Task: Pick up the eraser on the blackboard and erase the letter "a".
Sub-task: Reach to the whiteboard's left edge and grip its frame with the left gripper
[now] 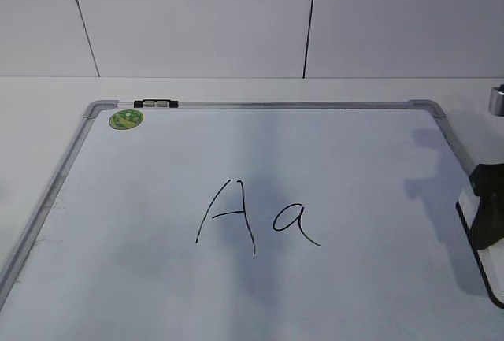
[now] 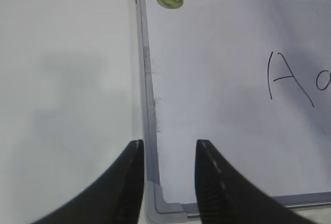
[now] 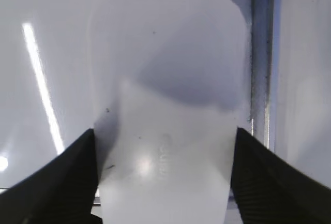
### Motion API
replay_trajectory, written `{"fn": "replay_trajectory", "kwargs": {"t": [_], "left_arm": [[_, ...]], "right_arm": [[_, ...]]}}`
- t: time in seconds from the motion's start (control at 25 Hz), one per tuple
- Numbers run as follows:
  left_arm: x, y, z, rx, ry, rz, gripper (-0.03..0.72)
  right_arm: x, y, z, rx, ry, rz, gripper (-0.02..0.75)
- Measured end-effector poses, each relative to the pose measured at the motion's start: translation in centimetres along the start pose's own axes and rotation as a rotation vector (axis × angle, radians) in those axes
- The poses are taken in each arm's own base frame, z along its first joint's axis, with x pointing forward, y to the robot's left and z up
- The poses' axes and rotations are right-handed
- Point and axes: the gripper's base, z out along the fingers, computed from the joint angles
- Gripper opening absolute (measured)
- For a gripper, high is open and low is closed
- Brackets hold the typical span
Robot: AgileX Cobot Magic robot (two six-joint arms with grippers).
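The blackboard (image 1: 276, 105) is a white dry-erase board in a silver frame, lying flat. The letter "a" (image 1: 293, 221) is written in black near its middle, to the right of a taller capital "A" (image 1: 228, 215). In the right wrist view the white eraser (image 3: 165, 105) fills the space between the fingers of my right gripper (image 3: 164, 131), which is shut on its two long sides. In the exterior view that gripper (image 1: 490, 199) is at the board's right edge, with the eraser's black felt edge (image 1: 477, 261) showing. My left gripper (image 2: 168, 142) is open above the board's near-left corner, holding nothing.
A round green sticker (image 1: 126, 118) and a black-and-silver clip (image 1: 156, 104) sit at the board's far-left corner. The silver cylinder (image 1: 496, 98) at the far right is part of my right arm. White table (image 2: 67, 79) lies left of the frame (image 2: 147, 79).
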Motion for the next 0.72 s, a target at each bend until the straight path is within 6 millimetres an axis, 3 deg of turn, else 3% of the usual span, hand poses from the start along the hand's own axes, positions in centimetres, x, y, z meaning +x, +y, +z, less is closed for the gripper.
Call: {"fn": "replay_trajectory", "kwargs": {"t": [0.16, 0.32, 0.72], "left_arm": [[-2.6, -0.2, -0.1, -0.001, 0.011, -0.011, 0.287], [-4.9, -0.2, 1.4, 0.007, 0.101, -0.048, 0.307], [-9.2, 1.0, 9.6, -0.002, 0.484, -0.140, 0.328]], "right_arm": [[0.1, 0.2, -0.1, -0.015, 0.011, 0.004, 0.551], [0.1, 0.4, -0.2, -0.039, 0.015, 0.002, 0.551], [0.1, 0.9, -0.2, -0.093, 0.019, -0.006, 0.551]]}}
